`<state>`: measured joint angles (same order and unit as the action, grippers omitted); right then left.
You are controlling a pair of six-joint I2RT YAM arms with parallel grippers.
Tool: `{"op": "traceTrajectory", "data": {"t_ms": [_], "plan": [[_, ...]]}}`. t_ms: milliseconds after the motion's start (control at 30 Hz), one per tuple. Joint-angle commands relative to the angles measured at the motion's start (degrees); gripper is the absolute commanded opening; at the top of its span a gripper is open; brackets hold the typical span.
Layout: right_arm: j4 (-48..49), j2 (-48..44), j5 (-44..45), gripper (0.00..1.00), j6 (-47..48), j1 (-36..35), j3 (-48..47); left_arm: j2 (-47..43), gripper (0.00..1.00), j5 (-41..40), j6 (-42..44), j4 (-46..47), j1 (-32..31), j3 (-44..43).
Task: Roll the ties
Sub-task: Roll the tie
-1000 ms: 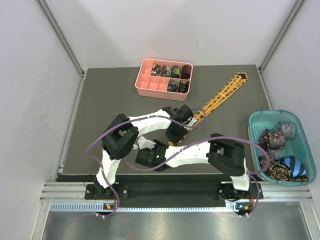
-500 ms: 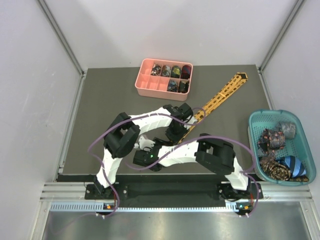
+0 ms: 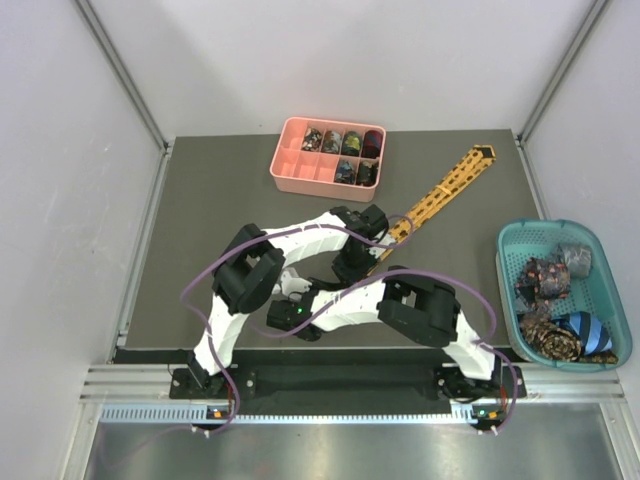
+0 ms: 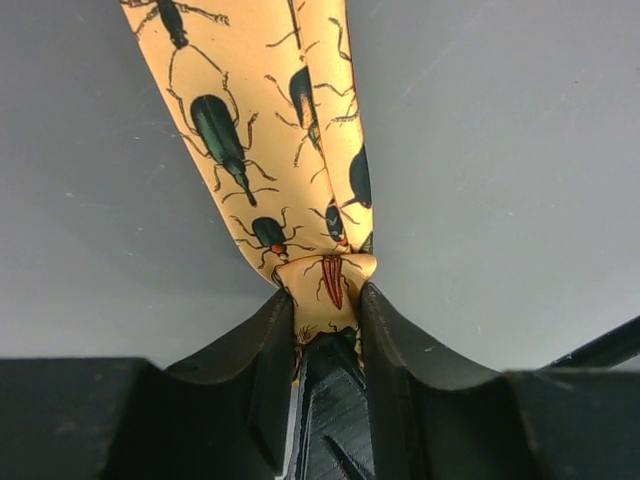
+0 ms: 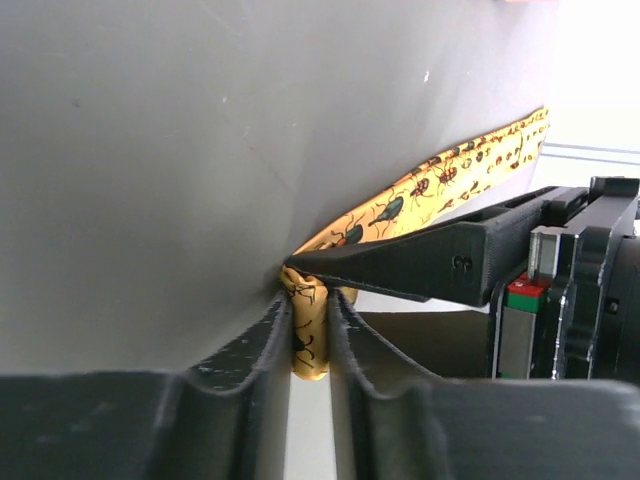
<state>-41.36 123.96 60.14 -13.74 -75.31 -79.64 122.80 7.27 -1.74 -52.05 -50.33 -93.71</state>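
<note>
- The right pincer (image 5: 309,305) reaches across its neighbour, so it sits furthest left in the overhead view. It is nearly closed on the folded narrow end of the golden-yellow tie (image 5: 440,185).
- The pink tray (image 3: 281,170), at the far edge of the bench (image 3: 210,230), holds rolled ties (image 3: 345,143), mostly toward its right side (the leftmost compartments look bare).
- The left pincer (image 4: 327,300) clamps that same folded end from another side, its fingers narrow around the fabric. One of its fingers lies just beside the right pincer's tips.
- The rest of the tie lies flat and straight on the bench, running diagonally toward the far right corner.
- The teal basket (image 3: 545,225) at the right edge holds loose ties (image 3: 550,275), not yet rolled.
- Risk: with both pincers crowded on one small fold, their fingers may knock together. The fold may also spring open when either one lets go. If the first turn goes askew to the long tail, the coil would probably telescope.
</note>
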Motion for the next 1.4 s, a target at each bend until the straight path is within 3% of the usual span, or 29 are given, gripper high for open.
{"op": "traceTrajectory", "data": {"t_ms": [0, 200, 333, 433, 667, 700, 833, 1000, 1133, 1267, 1367], "plan": [[-4.25, 1.2, 0.77, 0.13, -2.52, 1.83, -0.26, 4.55, 0.37, 4.42, -0.37, -7.36, -1.18, 2.66], [-0.84, -1.79, -1.95, 0.02, -0.86, 1.83, 0.53, 1.22, 0.49, 4.07, -0.02, -4.47, -0.39, -0.58], [1.81, -3.99, -3.01, 0.01, 1.25, 1.66, 1.5, -3.0, 0.68, 5.21, -1.33, -0.52, 1.98, -2.61], [4.27, -5.13, -3.71, 0.0, 3.36, 1.48, 2.29, -7.39, 0.75, 5.39, -3.35, 4.56, 4.09, -2.01], [11.38, -9.51, -7.14, 0.01, 7.93, 1.48, 5.97, -23.03, 0.84, 4.0, -10.65, 25.22, 11.38, 11.78], [12.79, -10.22, -8.01, 0.01, 8.46, 1.48, 6.42, -26.88, 0.99, 1.89, -11.87, 27.94, 12.61, 16.15], [16.84, -15.23, -10.48, 0.01, 10.48, 1.39, 9.66, -35.6, 0.99, -5.06, -19.94, 38.33, 15.86, 26.46], [19.83, -18.49, -14.08, 0.02, 11.54, 2.27, 11.87, -44.21, 0.99, -5.16, -32.24, 48.69, 23.67, 37.8], [22.37, -21.47, -17.59, 0.02, 11.72, 3.76, 14.59, -47.39, 0.99, -6.83, -41.84, 48.72, 30.01, 43.17], [25.36, -24.73, -24.17, 0.02, 11.1, 5.87, 16.96, -50.81, 0.99, -2.62, -43.7, 54.5, 35.72, 50.79], [27.9, -27.71, -30.57, 0.01, 9.79, 8.42, 19.42, -52.84, 0.99, -1.91, -43.71, 57.76, 36.61, 54.67]]}}
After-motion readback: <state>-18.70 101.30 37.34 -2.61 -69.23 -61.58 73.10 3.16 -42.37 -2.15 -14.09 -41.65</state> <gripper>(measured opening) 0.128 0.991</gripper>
